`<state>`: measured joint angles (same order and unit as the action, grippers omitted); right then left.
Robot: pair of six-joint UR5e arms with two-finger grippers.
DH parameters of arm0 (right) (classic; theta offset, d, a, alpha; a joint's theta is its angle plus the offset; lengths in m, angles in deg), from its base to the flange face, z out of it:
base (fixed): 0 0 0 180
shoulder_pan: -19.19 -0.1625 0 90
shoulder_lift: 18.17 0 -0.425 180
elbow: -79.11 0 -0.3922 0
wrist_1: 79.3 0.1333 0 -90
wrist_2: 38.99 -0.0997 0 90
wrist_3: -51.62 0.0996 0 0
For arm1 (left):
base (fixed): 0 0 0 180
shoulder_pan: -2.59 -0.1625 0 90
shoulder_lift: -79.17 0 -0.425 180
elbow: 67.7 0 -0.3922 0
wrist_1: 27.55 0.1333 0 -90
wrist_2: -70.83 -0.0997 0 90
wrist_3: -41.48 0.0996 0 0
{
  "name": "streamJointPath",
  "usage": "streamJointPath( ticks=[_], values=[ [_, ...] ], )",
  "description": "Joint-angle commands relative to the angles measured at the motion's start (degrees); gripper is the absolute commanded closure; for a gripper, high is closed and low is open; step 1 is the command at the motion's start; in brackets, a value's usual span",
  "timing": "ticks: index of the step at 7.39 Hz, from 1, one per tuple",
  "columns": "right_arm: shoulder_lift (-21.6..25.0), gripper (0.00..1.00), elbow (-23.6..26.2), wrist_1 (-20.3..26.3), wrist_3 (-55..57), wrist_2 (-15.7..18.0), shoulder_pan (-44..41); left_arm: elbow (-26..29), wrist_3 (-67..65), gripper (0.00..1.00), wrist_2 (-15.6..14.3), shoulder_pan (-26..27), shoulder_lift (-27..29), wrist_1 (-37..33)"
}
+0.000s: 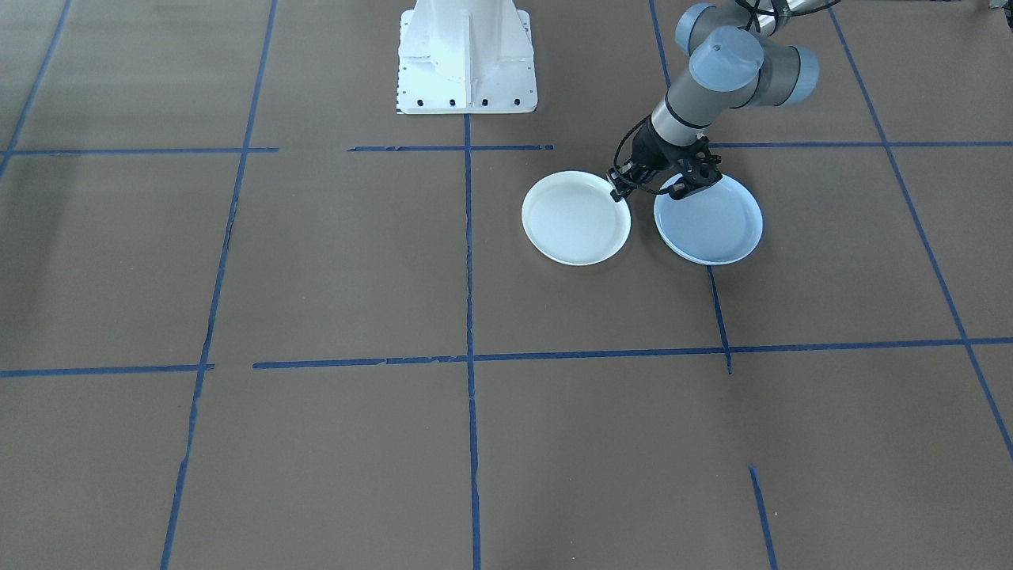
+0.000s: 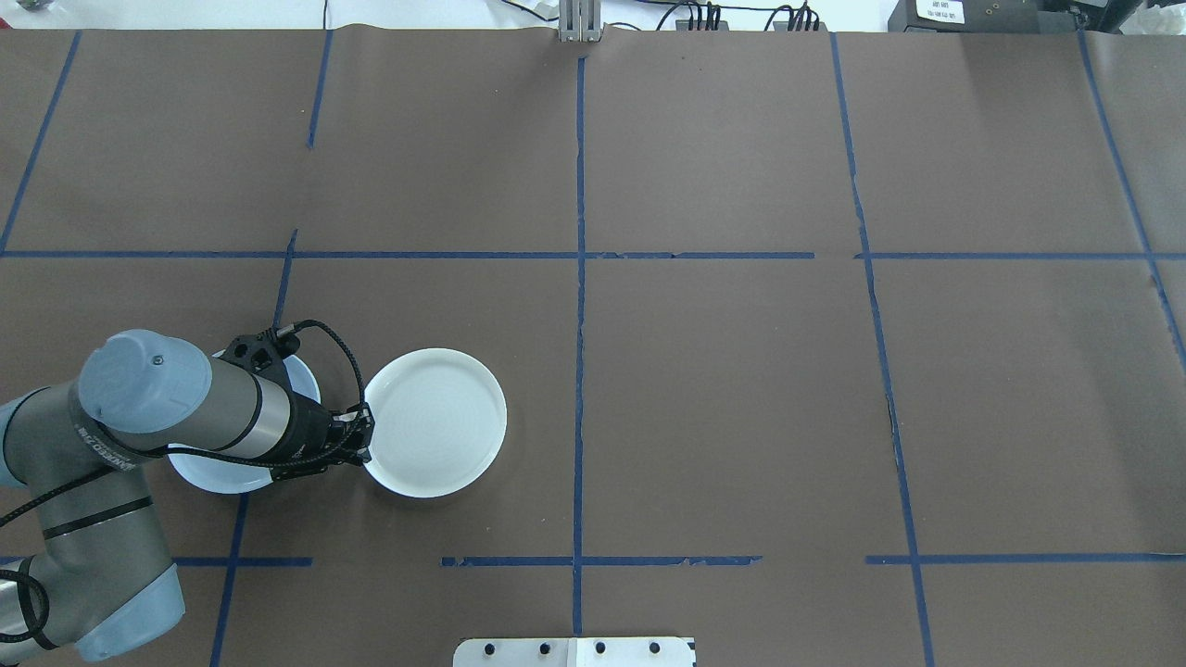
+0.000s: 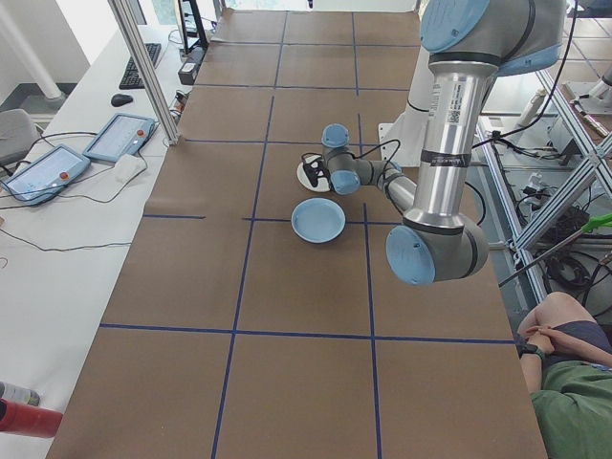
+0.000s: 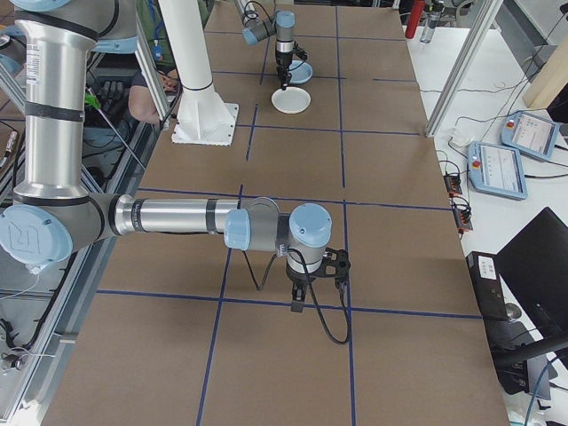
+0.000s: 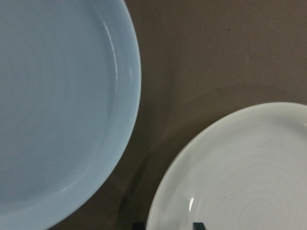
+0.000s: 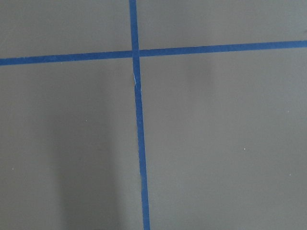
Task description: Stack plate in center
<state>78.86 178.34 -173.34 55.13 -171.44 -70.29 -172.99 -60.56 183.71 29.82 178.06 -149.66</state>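
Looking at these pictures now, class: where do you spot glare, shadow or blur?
Left wrist view: a small glare spot on the white plate, a soft shadow between it and the pale-blue plate. Overhead view: bright washed-out strip beyond the table. Right wrist view: faint shadow bands across the blue tape.

- The front-facing view looks steeply down from across the table, the left gripper (image 1: 620, 188) upper right of middle.
- The overhead view looks forward from behind the robot; both share the white plate (image 1: 576, 218) and pale-blue plate (image 1: 710, 222) flanking that gripper.
- The two side views look along the table from either end.
- The left wrist camera sits close above both plates' rims.
- The right wrist camera looks straight down, close, at crossed blue tape (image 6: 135, 52).
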Motion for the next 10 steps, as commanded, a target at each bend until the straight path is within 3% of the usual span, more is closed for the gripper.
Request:
streamJointPath(
  ticks=[1, 3, 5, 6, 10],
  values=[
    [0.0, 0.0, 0.0, 0.0, 0.0, 0.0, 0.0, -0.4, 0.0, 1.0, 0.3, 0.3, 0.0, -0.1],
    [0.0, 0.0, 0.0, 0.0, 0.0, 0.0, 0.0, -4.5, 0.0, 1.0, 2.6, 1.1, -0.9, -0.2],
    [0.0, 0.0, 0.0, 0.0, 0.0, 0.0, -0.1, -7.3, 1.8, 1.0, 3.0, 3.0, -0.9, -0.6],
    [0.0, 0.0, 0.0, 0.0, 0.0, 0.0, 0.0, -8.9, 5.5, 1.0, 4.5, 5.7, -2.7, -0.7],
    [0.0, 0.0, 0.0, 0.0, 0.0, 0.0, 0.0, -9.4, 29.9, 1.0, 16.4, 19.9, -14.8, -5.1]
  ],
)
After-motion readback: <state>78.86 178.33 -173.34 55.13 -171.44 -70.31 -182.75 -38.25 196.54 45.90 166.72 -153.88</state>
